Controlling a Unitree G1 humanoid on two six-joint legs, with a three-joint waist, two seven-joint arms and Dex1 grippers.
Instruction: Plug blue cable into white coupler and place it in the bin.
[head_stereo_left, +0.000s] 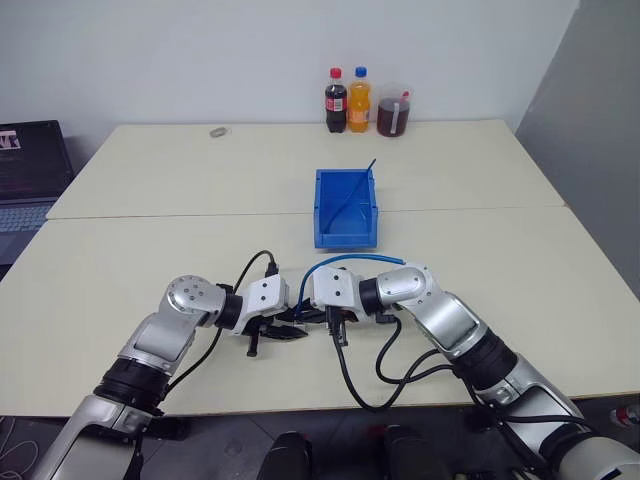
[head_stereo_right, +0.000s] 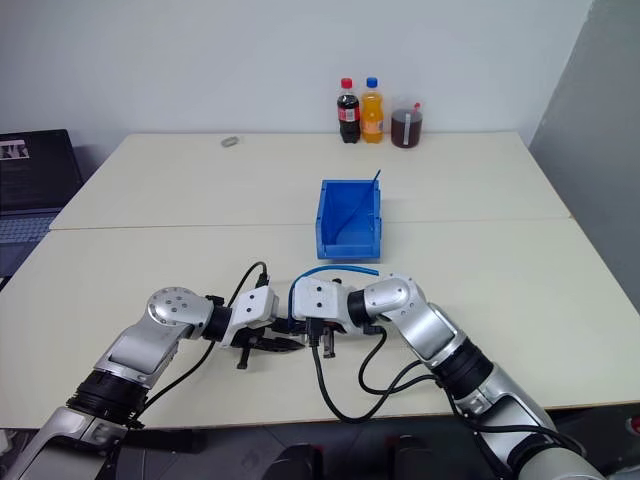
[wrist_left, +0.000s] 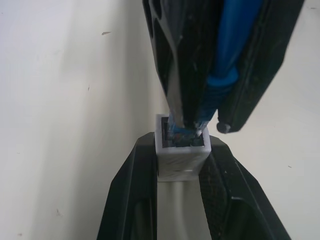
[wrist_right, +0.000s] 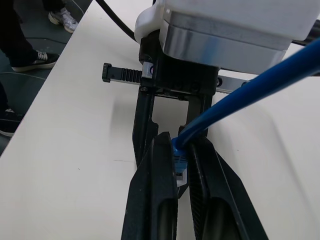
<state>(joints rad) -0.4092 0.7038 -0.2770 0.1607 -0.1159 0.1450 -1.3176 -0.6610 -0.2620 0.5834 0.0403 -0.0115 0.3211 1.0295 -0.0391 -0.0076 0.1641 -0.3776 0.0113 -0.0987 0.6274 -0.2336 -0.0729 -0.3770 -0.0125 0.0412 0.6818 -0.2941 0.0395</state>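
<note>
The white coupler (wrist_left: 181, 162) is pinched upright between my left gripper's (wrist_left: 181, 141) two black fingers, open end facing outward. My right gripper (wrist_left: 207, 125) comes in from the opposite side, shut on the blue cable (wrist_left: 232, 35) just behind its plug. The plug tip sits in the coupler's mouth. In the head views the two grippers, left (head_stereo_left: 295, 334) and right (head_stereo_left: 322, 318), meet tip to tip low over the near table, and the blue cable (head_stereo_left: 350, 261) arcs back over the right wrist. The blue bin (head_stereo_left: 345, 208) stands further back at the table's middle, with a thin dark strand leaning inside.
Two bottles (head_stereo_left: 346, 100) and a cup of dark drink (head_stereo_left: 393, 111) stand at the far edge, with a small grey object (head_stereo_left: 217, 131) to their left. A laptop (head_stereo_left: 30, 175) sits off the left side. A person's shoes (wrist_right: 30, 60) are on the floor beside the table.
</note>
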